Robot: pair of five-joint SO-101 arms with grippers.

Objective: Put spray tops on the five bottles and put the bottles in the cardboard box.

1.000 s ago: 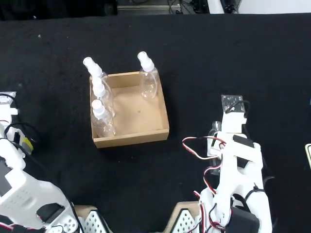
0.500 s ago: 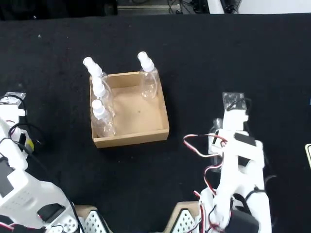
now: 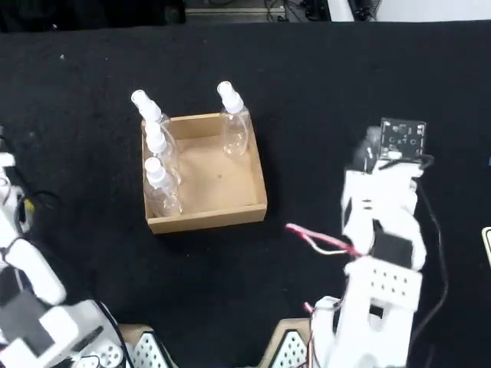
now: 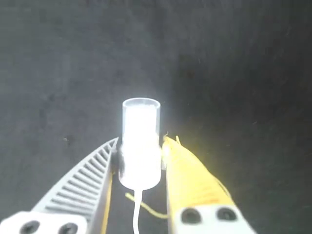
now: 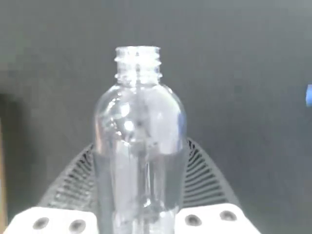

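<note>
Spray top (image 4: 140, 146) between left fingers (image 4: 187, 178), uncapped bottle (image 5: 139, 141) between right fingers (image 5: 207, 173)

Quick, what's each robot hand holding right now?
Left gripper: closed on a spray top.
Right gripper: closed on a bottle with no top.

No legible text, label, number or sign anywhere. Pale specks on the dark board (image 3: 403, 139) at right, too small to read.

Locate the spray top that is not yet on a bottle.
In the left wrist view the spray top sits clamped in the left gripper above the black tabletop; the uncapped bottle is in the right gripper.
</note>
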